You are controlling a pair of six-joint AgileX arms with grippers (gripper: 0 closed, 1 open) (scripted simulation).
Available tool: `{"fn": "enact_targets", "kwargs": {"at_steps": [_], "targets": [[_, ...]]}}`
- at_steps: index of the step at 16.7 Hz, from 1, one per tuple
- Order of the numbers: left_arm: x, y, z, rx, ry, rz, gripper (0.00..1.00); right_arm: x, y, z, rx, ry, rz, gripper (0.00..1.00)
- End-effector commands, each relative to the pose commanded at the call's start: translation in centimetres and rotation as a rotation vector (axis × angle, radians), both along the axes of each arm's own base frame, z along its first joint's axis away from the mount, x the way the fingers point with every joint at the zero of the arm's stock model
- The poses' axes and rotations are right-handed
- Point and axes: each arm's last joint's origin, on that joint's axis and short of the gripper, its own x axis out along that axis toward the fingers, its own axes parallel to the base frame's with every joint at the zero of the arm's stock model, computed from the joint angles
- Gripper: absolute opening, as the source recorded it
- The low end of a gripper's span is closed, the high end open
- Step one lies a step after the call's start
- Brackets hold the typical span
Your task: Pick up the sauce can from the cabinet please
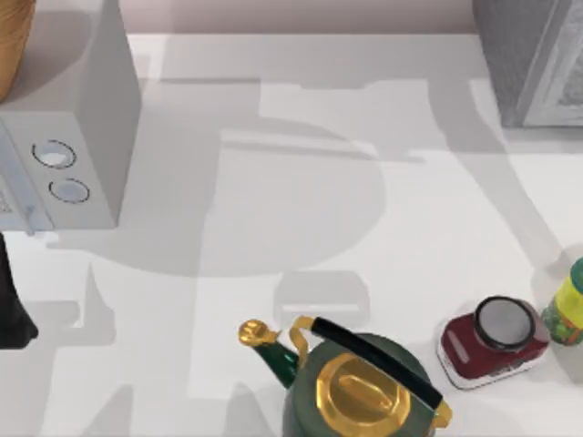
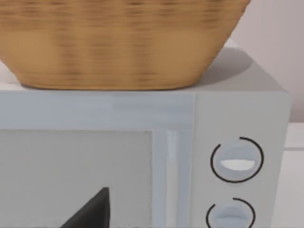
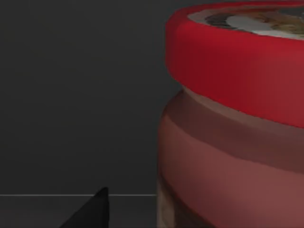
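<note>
Sauce can (image 3: 232,118): right up close in the right wrist view, red rim on top, standing in a dark interior.
Cabinet (image 1: 537,59): grey speckled box at the tabletop's (image 1: 273,182) far right corner.
Right claw: a dark finger tip (image 3: 92,211) pokes in beside the can; wide or narrow, cannot tell.
Left claw: finger tip (image 2: 92,211) facing the pale appliance (image 2: 237,142) with two knobs, basket (image 2: 118,42) on top; spread cannot be told.
Front of tabletop: green kettle (image 1: 360,387), dark-red jar (image 1: 487,341), yellow-green bottle (image 1: 569,305).

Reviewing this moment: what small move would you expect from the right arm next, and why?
Probably a short advance to bring the fingers around the sauce can, then close. The right wrist view has the can very near against a dark interior, with one fingertip beside it and not touching. The left arm sits by the microwave.
</note>
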Motion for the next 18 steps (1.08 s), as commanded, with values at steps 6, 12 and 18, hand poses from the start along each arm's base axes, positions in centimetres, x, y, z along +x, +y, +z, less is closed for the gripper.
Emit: {"fn": "enact_targets", "kwargs": {"at_steps": [6,12,18], "targets": [[0.0,0.0,0.0,0.0,0.0,0.0,1.0,0.0,0.0,0.0,0.0,0.0,0.0,0.55],[0.0,0.0,0.0,0.0,0.0,0.0,1.0,0.0,0.0,0.0,0.0,0.0,0.0,0.1],[0.0,0.0,0.0,0.0,0.0,0.0,1.0,0.0,0.0,0.0,0.0,0.0,0.0,0.0]]}}
